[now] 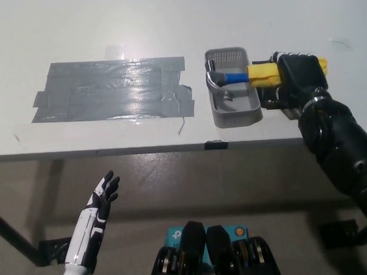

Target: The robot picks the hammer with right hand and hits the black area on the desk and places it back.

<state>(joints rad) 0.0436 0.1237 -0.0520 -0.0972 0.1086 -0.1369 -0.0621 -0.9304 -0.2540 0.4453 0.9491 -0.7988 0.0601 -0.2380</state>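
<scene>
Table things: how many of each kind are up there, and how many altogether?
Hammer: 1
Gray basket: 1
Patch of gray tape: 1
Robot hand on the hammer's handle: 1
Black stand under the hammer's handle: 1
Total: 5
The white robot hand is below the table edge, so it is not counted.

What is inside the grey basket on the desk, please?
The grey basket holds the hammer's metal head; its yellow handle sticks out rightward under the right hand, which covers the grip.
</scene>
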